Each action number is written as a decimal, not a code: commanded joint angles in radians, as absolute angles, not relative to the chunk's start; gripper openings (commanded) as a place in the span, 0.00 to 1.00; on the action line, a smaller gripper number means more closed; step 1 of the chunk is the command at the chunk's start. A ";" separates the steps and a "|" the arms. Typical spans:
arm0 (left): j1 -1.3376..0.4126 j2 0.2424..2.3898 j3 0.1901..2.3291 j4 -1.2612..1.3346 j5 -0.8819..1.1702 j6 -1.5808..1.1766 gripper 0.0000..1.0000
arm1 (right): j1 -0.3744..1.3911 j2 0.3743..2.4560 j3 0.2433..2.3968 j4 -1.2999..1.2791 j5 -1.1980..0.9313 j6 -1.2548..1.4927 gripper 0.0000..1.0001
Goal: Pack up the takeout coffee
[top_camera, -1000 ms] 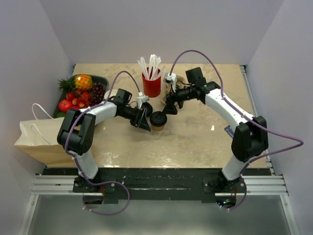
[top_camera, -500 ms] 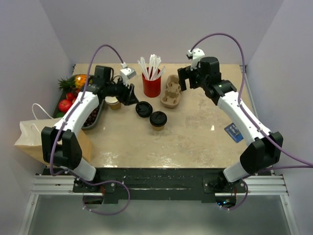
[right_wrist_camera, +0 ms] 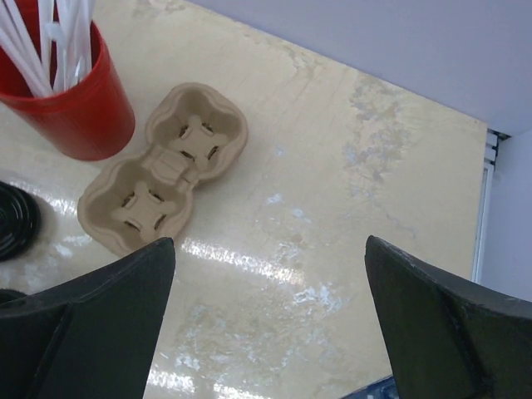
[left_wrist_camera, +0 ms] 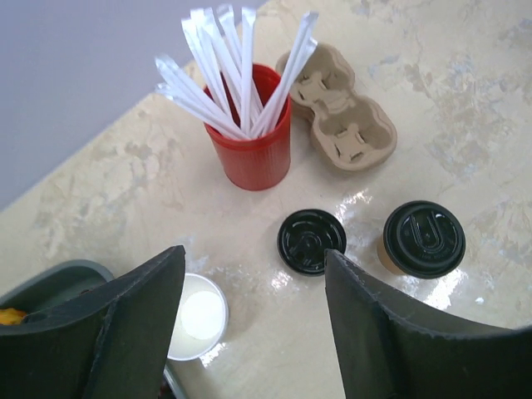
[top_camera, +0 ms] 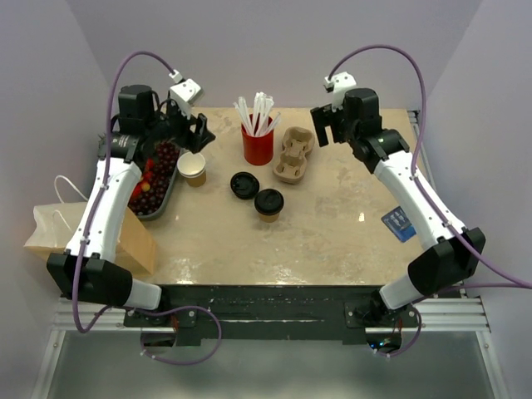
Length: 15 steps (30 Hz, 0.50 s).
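Note:
The takeout coffee, a small tan cup with a black lid, stands alone mid-table and also shows in the left wrist view. My left gripper hangs high over the back left, open and empty, well apart from the cup. My right gripper is raised at the back right, open wide with nothing in it; only the edge of the coffee's lid is in its view.
A loose black lid lies left of the coffee. A lidless tan cup, a red straw cup and a pulp cup carrier stand behind. A fruit tray and paper bag are at left, a blue card at right.
Both arms have drawn back and up from the table's middle toward the rear corners, and both pairs of jaws have opened wider. The coffee has stayed in place.

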<state>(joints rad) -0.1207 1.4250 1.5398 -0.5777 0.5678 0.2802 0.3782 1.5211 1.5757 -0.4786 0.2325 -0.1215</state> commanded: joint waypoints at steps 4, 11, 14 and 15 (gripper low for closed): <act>-0.123 1.396 1.650 -0.638 0.607 0.376 0.73 | 0.379 1.503 1.526 -0.563 0.130 -0.221 0.99; -0.123 1.373 1.804 -0.889 0.324 0.504 0.73 | 0.379 1.515 1.528 -0.542 0.005 -0.135 0.99; -0.123 1.327 1.769 -0.965 0.197 0.610 0.74 | 0.379 1.525 1.487 -0.497 -0.027 -0.109 0.99; -0.123 1.310 1.722 -0.971 0.158 0.629 0.74 | 0.379 1.529 1.474 -0.479 -0.029 -0.104 0.99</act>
<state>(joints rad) -0.1226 1.3853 1.7519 -0.8246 0.3649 0.4892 0.3790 1.5211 1.5120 -0.5552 0.0483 -0.1562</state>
